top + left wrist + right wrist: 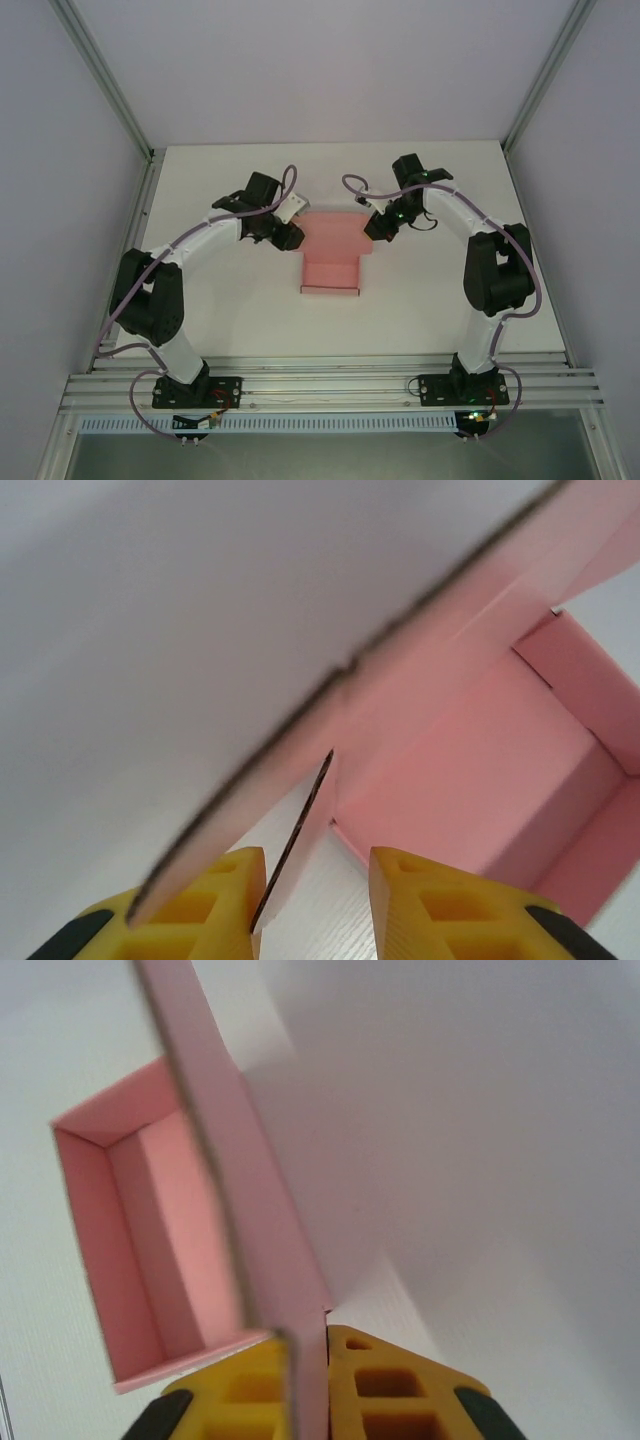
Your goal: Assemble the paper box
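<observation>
The pink paper box [330, 272] lies at the middle of the table, its shallow tray toward me and a wide panel with raised side flaps behind it. My left gripper [297, 235] is at the panel's left end. In the left wrist view its yellow fingers [205, 910] stand apart, with a thin upright flap [300, 845] between them that leans on the left finger and is clear of the right one. My right gripper [370, 230] is at the panel's right end. Its jaws [310, 1380] are shut on the right side flap [250, 1210], and the open tray [150, 1230] shows beyond.
The white table [200, 320] has free room around the box on all sides. An aluminium rail [330, 385] carrying both arm bases runs along the near edge. Metal uprights [110, 90] and pale walls close in the left, right and back.
</observation>
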`<control>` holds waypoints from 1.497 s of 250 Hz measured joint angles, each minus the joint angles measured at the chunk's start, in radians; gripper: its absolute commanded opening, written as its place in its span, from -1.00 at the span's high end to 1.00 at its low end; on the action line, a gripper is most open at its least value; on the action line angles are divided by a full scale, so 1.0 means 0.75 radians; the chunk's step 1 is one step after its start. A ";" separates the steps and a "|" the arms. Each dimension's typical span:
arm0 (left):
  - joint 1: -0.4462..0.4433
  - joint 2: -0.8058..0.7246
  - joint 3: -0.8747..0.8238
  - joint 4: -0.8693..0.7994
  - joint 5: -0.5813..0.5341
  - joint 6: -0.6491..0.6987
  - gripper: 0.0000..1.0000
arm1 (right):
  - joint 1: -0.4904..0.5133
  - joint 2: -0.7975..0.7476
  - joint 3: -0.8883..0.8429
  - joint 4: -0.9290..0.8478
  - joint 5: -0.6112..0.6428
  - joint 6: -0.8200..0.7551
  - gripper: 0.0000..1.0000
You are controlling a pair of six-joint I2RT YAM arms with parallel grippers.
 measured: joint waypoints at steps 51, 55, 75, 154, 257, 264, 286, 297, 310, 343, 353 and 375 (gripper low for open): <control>-0.003 -0.001 0.013 -0.059 -0.081 0.057 0.32 | 0.001 0.000 0.000 -0.021 0.001 -0.056 0.97; -0.003 -0.002 0.013 -0.062 -0.086 0.059 0.31 | 0.001 0.000 0.000 -0.022 -0.001 -0.060 0.98; -0.002 -0.010 0.009 -0.061 -0.087 0.077 0.29 | 0.001 -0.003 0.000 -0.028 -0.005 -0.087 0.98; 0.031 -0.048 -0.024 -0.025 0.096 0.127 0.25 | 0.001 -0.060 -0.025 -0.036 -0.066 -0.215 0.95; 0.057 -0.048 -0.026 -0.014 0.231 0.161 0.35 | -0.002 -0.093 -0.025 -0.091 -0.126 -0.305 0.94; 0.057 -0.048 -0.026 -0.014 0.233 0.161 0.37 | -0.002 -0.093 -0.025 -0.092 -0.126 -0.305 0.94; 0.057 -0.048 -0.026 -0.014 0.233 0.161 0.46 | -0.002 -0.093 -0.025 -0.092 -0.124 -0.305 0.94; 0.057 -0.048 -0.026 -0.020 0.231 0.157 0.59 | -0.002 -0.093 -0.025 -0.092 -0.119 -0.304 0.94; 0.057 -0.048 -0.025 -0.028 0.228 0.162 0.83 | -0.003 -0.093 -0.025 -0.092 -0.111 -0.302 0.93; 0.052 -0.039 -0.007 -0.035 0.221 0.140 1.00 | -0.003 -0.092 -0.021 -0.085 -0.100 -0.254 0.91; 0.047 -0.037 -0.002 -0.031 0.207 0.131 1.00 | -0.002 -0.092 -0.017 -0.069 -0.084 -0.222 0.90; 0.027 -0.037 -0.001 -0.011 0.167 0.090 1.00 | 0.002 -0.092 -0.016 -0.013 -0.024 -0.107 0.87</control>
